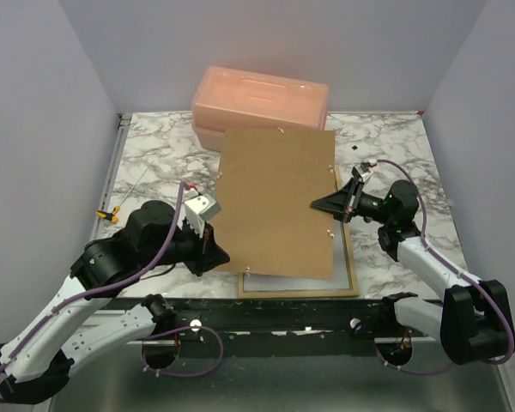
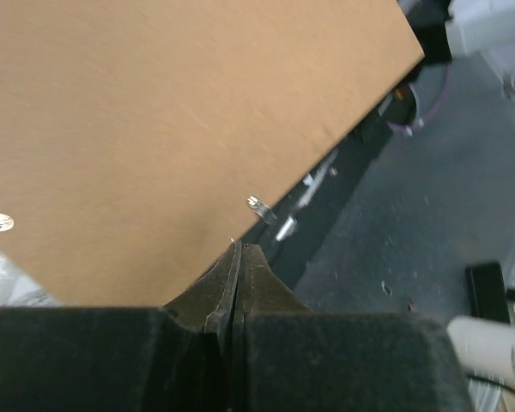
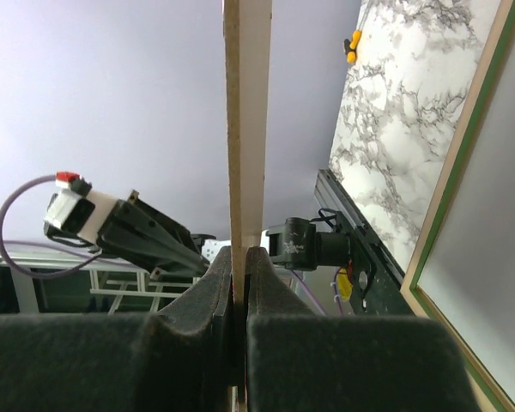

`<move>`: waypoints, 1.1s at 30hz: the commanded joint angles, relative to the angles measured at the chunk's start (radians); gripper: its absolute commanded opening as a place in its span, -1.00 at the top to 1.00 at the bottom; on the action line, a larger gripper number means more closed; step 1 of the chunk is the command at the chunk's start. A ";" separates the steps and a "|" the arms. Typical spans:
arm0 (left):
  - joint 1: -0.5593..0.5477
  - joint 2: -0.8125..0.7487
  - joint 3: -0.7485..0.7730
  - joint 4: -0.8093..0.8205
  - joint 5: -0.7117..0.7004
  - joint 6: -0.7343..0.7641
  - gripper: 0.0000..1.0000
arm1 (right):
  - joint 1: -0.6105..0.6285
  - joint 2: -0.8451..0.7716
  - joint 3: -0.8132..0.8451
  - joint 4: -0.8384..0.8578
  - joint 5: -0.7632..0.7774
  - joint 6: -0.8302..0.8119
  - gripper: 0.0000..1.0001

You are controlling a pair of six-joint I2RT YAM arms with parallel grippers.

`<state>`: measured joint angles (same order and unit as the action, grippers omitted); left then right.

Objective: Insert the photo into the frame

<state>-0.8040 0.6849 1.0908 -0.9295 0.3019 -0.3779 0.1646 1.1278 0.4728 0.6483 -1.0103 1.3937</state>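
Above the surface (image 1: 154,154), the right gripper (image 3: 239,253) is pinching the backing board (image 1: 275,197), plain only from its wrist view. The closed left gripper (image 2: 238,249) is touching its rim, the frame (image 1: 349,262) lying underneath.

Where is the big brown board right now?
The brown board sits mid-table in the top view, held over the frame, just this side of the peach box, its right edge pinched by the right end effector.

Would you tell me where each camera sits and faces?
Top: above and behind, looking down at the table; both arms show.
Left wrist: on the left tool, facing the board; shut fingers show.
Right wrist: on the right tool, along the board's edge; fingers, left arm show.
Shared: board in all; frame in top and right wrist.
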 commanded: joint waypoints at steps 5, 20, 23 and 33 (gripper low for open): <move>-0.171 0.069 -0.090 0.046 0.054 0.037 1.00 | 0.007 0.004 0.031 0.006 0.023 -0.013 0.99; -0.283 0.246 -0.101 0.181 -0.081 0.037 1.00 | 0.007 -0.019 0.061 -0.061 0.011 -0.045 0.99; -0.308 0.271 -0.082 0.241 -0.083 0.025 1.00 | 0.007 -0.024 0.067 -0.077 0.009 -0.056 0.99; -0.365 0.358 0.000 0.381 -0.011 0.008 1.00 | 0.006 -0.032 0.061 -0.120 0.003 -0.107 0.99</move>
<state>-1.1599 1.0466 1.0470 -0.6689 0.2489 -0.3569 0.1646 1.1286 0.4969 0.5179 -0.9855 1.3140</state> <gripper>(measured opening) 0.007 0.057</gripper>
